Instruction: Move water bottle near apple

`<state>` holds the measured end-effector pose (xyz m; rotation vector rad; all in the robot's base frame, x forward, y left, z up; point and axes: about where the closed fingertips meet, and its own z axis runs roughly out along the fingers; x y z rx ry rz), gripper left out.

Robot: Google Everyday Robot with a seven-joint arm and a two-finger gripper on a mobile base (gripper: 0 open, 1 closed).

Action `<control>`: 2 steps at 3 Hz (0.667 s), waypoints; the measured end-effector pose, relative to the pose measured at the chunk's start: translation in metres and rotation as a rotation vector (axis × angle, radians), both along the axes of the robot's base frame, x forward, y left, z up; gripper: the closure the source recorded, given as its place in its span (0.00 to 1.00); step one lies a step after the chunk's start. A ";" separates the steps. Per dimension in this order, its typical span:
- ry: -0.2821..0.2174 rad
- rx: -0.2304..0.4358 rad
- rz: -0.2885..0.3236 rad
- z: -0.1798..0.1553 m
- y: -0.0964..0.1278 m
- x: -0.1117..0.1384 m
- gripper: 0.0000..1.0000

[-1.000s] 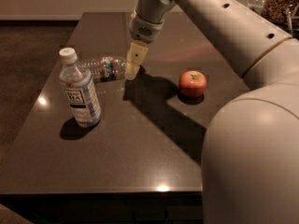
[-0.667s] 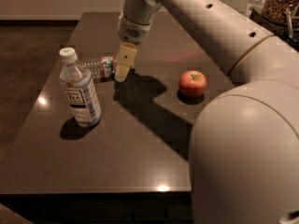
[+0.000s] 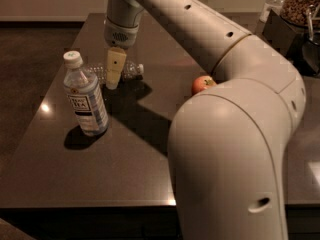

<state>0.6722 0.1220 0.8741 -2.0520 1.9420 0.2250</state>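
The water bottle [image 3: 128, 70] lies on its side on the dark table [image 3: 130, 164], white cap pointing right, at the far middle. My gripper [image 3: 113, 80] hangs down at a slight tilt in front of the bottle's middle and hides part of it; whether it touches the bottle I cannot tell. The red apple [image 3: 201, 83] sits to the right of the bottle, well apart from it, and is partly hidden behind my arm's big elbow.
A taller tea-labelled bottle [image 3: 85, 96] stands upright at the left front of the gripper. A jar of grains [image 3: 300, 4] and dark items stand at the far right. My arm [image 3: 235, 134] blocks the right half of the view.
My gripper has moved left, from just right of the lying bottle to in front of its middle. The bottles and the apple have not moved.
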 end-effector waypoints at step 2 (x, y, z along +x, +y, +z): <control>0.032 -0.076 0.013 -0.018 0.005 0.015 0.23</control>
